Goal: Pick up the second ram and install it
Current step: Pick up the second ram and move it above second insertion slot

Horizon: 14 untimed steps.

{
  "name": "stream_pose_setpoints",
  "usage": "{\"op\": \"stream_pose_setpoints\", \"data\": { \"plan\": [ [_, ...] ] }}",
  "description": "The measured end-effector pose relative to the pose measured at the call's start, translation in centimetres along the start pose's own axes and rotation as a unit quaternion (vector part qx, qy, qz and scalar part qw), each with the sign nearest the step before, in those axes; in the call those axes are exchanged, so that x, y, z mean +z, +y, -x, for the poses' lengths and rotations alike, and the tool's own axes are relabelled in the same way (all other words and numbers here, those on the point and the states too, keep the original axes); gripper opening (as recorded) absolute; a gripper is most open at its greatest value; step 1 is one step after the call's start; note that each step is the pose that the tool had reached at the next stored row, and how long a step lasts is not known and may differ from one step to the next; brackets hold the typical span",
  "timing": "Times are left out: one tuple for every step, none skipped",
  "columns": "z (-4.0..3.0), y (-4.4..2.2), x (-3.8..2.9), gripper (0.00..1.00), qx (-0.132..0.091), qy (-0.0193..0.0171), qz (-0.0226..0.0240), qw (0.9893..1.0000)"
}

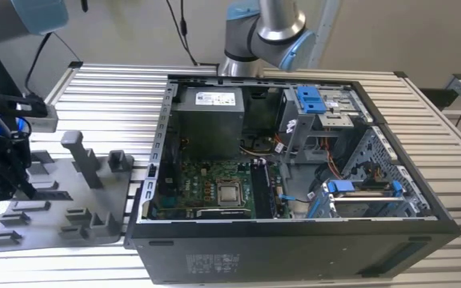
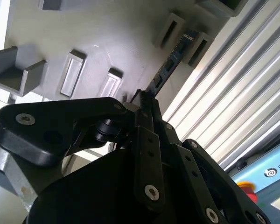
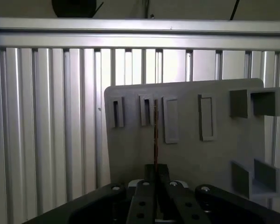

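1. Slatted aluminium table [image 1: 110, 90]: it carries everything below.
2. Open black metal computer case [image 1: 295, 252]: it lies on its side towards the exterior view's right. Inside it you have a green motherboard [image 1: 202, 180] with a silver square processor [image 1: 230, 193]. Whether the memory slots beside the processor are filled, you cannot tell.
3. Flat grey plastic fixture tray [image 3: 186, 149]: it sits with raised pockets and posts on the table just beside the case, on the exterior view's left.
4. Black two-fingered gripper [image 3: 155, 170]: it hangs over the tray, well apart from the case. Its fingers are pressed together, pinching item 5 between them.
5. The second ram [image 2: 170, 63], a thin, near-black, long memory stick. It is seen edge-on in the first wrist view, reaching from the fingertips towards a narrow tray pocket. You cannot tell whether its far end is clear of that pocket.

Status: your grasp looks made. Carrying the stick to the case and seating it are not yet done.
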<state>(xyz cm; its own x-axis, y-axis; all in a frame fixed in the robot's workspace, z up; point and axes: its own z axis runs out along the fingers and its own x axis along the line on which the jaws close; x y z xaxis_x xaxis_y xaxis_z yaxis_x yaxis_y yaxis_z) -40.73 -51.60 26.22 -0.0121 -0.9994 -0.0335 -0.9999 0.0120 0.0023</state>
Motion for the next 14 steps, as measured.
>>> {"op": "stream_pose_setpoints", "data": {
  "plan": [
    [0.00,0.00,-0.17,0.14,0.000,0.0000,0.0000,1.0000],
    [0.01,0.01,-0.33,0.14,0.000,0.0000,0.0000,1.0000],
    [0.02,0.01,-0.49,0.14,0.000,0.0000,0.0000,1.0000],
    [0.02,0.02,-0.62,0.14,0.000,0.0000,0.0000,1.0000],
    [0.02,0.03,-0.72,0.14,0.000,0.0000,0.0000,1.0000],
    [0.03,0.03,-0.81,0.14,0.000,0.0000,0.0000,1.0000],
    [0.03,0.03,-0.90,0.14,0.000,0.0000,0.0000,1.0000],
    [0.04,0.04,-0.99,0.14,0.001,0.0000,0.0000,1.0000],
    [0.05,0.06,-1.07,0.14,0.001,0.0001,0.0000,1.0000],
    [0.07,0.07,-1.15,0.14,0.001,0.0000,-0.0001,1.0000],
    [0.08,0.07,-1.23,0.14,0.001,0.0000,-0.0001,1.0000],
    [0.09,0.07,-1.31,0.14,0.001,0.0000,-0.0001,1.0000],
    [0.09,0.07,-1.38,0.14,0.001,0.0000,-0.0001,1.0000],
    [0.09,0.08,-1.47,0.14,0.001,0.0000,-0.0001,1.0000]
  ]
}}
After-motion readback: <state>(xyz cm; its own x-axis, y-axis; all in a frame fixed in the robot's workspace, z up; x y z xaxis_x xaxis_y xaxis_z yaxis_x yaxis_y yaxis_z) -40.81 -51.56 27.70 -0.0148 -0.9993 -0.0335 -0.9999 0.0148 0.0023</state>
